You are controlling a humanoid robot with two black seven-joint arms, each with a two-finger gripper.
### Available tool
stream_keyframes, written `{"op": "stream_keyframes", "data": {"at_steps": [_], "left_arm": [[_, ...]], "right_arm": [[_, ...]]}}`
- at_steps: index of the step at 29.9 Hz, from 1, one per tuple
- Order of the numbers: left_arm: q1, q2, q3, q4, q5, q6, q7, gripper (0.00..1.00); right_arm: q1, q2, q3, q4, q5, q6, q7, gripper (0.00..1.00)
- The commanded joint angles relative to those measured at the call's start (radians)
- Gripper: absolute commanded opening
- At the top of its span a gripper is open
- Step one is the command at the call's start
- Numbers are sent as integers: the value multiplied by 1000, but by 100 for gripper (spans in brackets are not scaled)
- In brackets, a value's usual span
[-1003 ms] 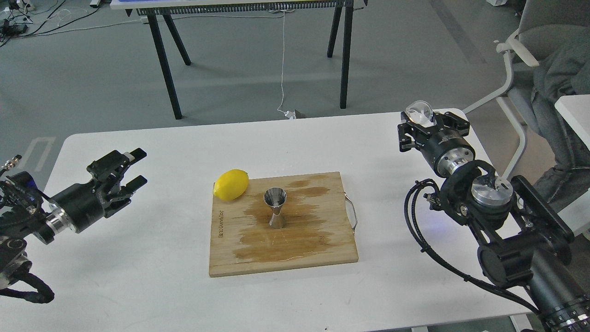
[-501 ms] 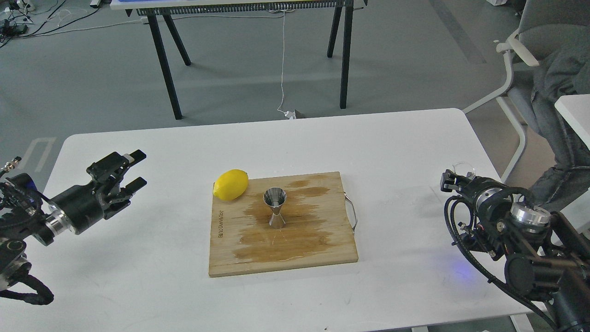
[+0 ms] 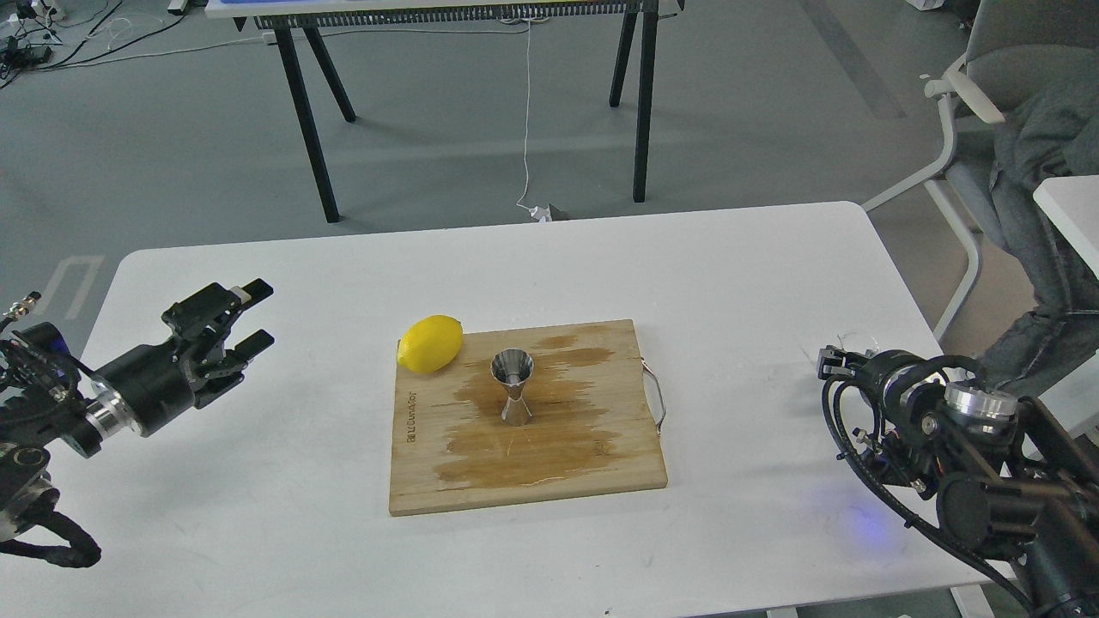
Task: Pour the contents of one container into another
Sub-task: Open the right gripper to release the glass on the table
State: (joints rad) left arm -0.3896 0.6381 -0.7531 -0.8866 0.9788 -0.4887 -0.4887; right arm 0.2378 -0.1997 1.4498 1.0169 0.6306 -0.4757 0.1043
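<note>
The steel jigger [image 3: 513, 388] stands upright in the middle of the wooden cutting board [image 3: 429, 481]. Only the thin rim of the clear glass cup [image 3: 858, 337] shows, just above my right gripper [image 3: 846, 359], which sits low over the table's right side, well right of the board, seen dark from behind and closed on the cup. At the left of the table my left gripper [image 3: 258, 316] hovers open, its fingers pointing toward the board with nothing between them.
A yellow lemon [image 3: 431, 343] lies on the board's far left corner. Dark wet stains cover the board around the jigger. The board has a metal handle [image 3: 657, 396] on its right edge. A chair [image 3: 962, 103] and a person's legs are beyond the table's right edge.
My right arm has swung down and back toward me with the cup, from raised at the far right to low over the table. The left arm has not moved.
</note>
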Motion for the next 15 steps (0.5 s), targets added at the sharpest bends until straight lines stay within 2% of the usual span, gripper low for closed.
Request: {"op": "stream_keyframes", "data": {"at_steps": [1,15], "left_arm": [[0,0,0,0,0,0,0,93],[1,0,0,0,0,0,0,93]], "right_arm": [[5,0,-17,-4,0,0,0,36],[46,13,-109,-3,-2,0,0,36]]}}
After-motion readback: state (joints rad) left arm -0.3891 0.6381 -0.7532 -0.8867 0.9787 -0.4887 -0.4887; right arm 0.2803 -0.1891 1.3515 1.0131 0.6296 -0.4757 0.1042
